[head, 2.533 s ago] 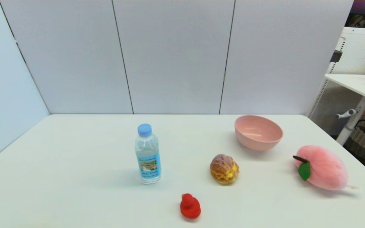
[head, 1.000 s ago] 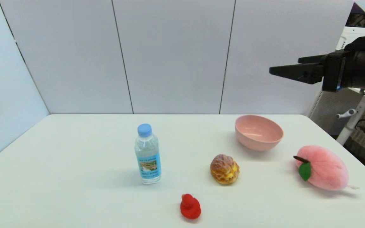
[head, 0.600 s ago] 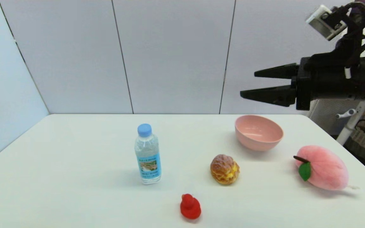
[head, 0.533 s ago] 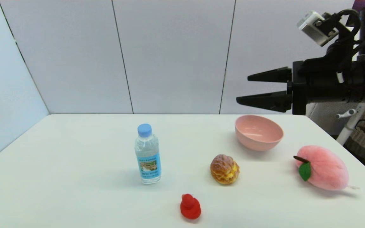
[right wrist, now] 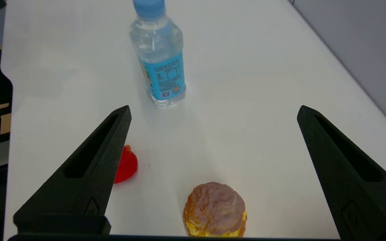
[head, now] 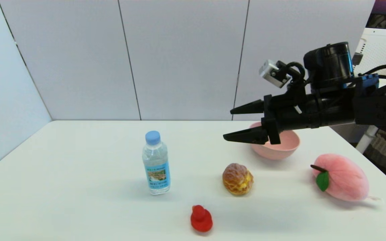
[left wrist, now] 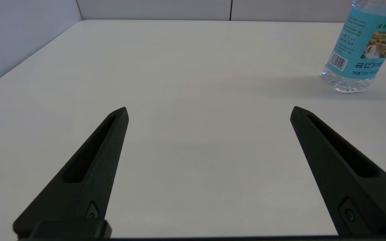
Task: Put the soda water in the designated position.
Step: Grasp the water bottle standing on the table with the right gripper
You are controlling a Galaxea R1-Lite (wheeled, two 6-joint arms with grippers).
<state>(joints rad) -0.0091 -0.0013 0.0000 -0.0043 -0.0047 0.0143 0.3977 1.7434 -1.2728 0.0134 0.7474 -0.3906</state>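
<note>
Hovering at right of frame over the pink bowl [head: 281, 149], the right tool [head: 238, 124] is held spread, empty | soda water [head: 156, 163] is stood upright at centre of worktop [head: 62, 167] | left tool [left wrist: 209, 110] is spread, low over bare worktop.

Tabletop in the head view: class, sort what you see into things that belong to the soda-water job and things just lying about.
Belong to the job:
- small clear plastic soda water bottle with light-blue cap
- right pincer, open, raised near the bowl

Lying about:
- pink round bowl
- golden cream-puff pastry
- small red toy duck
- pink plush peach
</note>
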